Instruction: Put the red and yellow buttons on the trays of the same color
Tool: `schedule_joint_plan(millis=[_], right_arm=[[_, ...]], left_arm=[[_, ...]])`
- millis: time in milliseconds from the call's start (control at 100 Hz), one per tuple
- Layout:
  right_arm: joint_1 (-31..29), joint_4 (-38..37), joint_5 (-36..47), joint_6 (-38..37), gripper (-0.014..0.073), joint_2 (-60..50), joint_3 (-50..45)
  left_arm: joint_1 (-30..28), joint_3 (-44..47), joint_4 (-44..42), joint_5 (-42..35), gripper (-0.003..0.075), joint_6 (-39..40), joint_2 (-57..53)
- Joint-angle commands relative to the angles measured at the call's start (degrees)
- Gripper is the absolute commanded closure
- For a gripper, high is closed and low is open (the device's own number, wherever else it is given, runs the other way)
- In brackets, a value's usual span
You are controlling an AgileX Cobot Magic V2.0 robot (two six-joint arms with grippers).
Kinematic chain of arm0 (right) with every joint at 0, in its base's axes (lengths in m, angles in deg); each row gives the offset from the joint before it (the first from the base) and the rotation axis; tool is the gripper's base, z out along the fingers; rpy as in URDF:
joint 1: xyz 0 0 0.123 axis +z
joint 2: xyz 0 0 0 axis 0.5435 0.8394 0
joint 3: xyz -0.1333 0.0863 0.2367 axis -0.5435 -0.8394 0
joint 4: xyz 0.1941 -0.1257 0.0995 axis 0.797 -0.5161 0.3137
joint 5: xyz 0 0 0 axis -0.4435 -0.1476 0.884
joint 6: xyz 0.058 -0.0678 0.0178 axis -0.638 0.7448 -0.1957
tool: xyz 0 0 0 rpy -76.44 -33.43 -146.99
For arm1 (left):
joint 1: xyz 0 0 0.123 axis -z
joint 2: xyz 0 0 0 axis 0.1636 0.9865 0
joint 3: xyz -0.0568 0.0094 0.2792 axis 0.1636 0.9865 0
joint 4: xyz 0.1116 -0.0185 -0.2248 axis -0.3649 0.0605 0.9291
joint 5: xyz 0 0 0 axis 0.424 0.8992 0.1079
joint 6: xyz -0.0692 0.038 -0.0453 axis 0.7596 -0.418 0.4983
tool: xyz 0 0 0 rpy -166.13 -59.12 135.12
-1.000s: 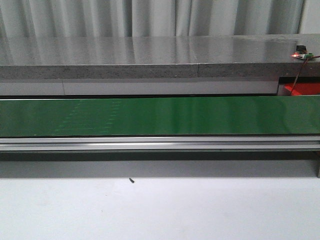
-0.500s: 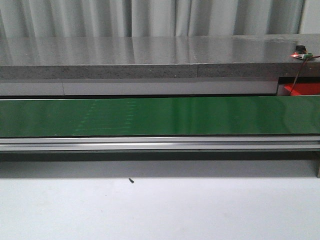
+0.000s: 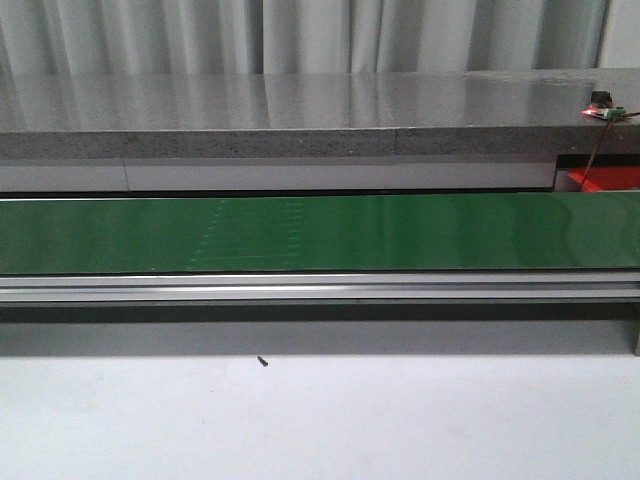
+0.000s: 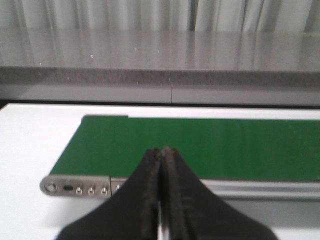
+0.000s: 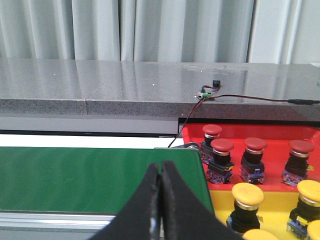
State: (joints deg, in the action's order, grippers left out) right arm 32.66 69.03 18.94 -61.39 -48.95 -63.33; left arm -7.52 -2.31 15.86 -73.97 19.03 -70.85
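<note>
While I wait, the faint pale lines on the green belt [image 3: 320, 232] have slid toward the right of the front picture since a moment ago, so I think the belt is running. No button rides on it yet, so I have nothing to pick up right now.

My left gripper [image 4: 161, 165] is pressed together and holds nothing. My right gripper [image 5: 160, 181] is pressed together too, and empty.

All the buttons I can see are already on trays. Four red buttons [image 5: 222, 146] sit on the red tray [image 5: 192, 134] at the right middle of my right wrist picture. Some yellow buttons [image 5: 247, 194] sit on the yellow tray [image 5: 220, 192] at the lower right.

At the left end, the belt stops at a metal roller [image 4: 50, 187], with white table [image 3: 320, 420] around it. Behind the belt runs a long gray ledge [image 3: 300, 115]. Above the belt is lots of open room for my arms.
</note>
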Motion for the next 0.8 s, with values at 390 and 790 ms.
schedule_joint_plan(millis=[390, 790], right_arm=[[-0.4, -0.4, 4.1, 0.0, 0.0716, -1.0, 1.1], [-0.4, -0.4, 4.1, 0.0, 0.0716, -1.0, 1.1]], left_arm=[[-0.3, 2.2, 0.5, -7.8, 0.074, 0.8, -2.0], [-0.3, 2.2, 0.5, -7.8, 0.074, 0.8, -2.0]])
